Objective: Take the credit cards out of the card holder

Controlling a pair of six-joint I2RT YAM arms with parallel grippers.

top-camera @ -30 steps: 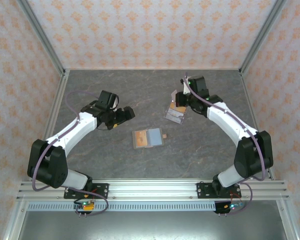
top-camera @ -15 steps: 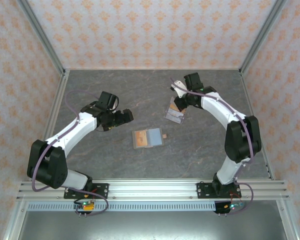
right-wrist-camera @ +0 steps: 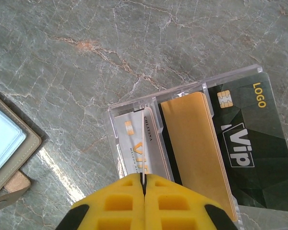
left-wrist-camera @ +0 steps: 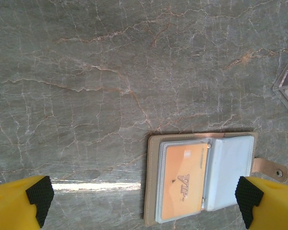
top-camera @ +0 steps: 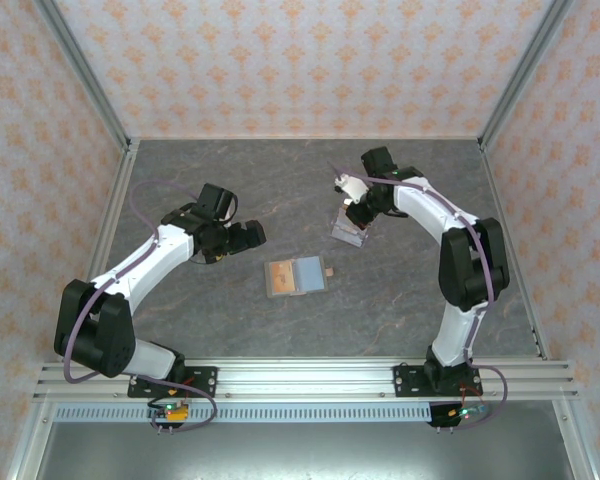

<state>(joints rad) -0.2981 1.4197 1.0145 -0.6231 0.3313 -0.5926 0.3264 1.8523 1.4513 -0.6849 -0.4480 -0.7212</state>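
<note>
Grey marbled table (left-wrist-camera: 86, 72) — rust veins; taupe card holder (left-wrist-camera: 230, 172), pale-blue sleeves; orange credit card (left-wrist-camera: 182, 182); pinkish walls (top-camera: 280, 70), orange motifs.

White links, black joints and purple cables form the left arm (top-camera: 150, 255) and right arm (top-camera: 420, 203), and the left tool (top-camera: 248, 235) and right tool (right-wrist-camera: 144, 184) have yellow fingers (right-wrist-camera: 115, 203).

The small olive-taupe bifold card holder (left-wrist-camera: 230, 167) is lying open and flat on the grey marbled tabletop (left-wrist-camera: 86, 96), its grey-blue sleeves facing up. One orange rectangular credit card (left-wrist-camera: 182, 181) is sitting in a sleeve. My right gripper (right-wrist-camera: 145, 184) is pinching another thin pale card (right-wrist-camera: 144, 143) edge-on.
</note>
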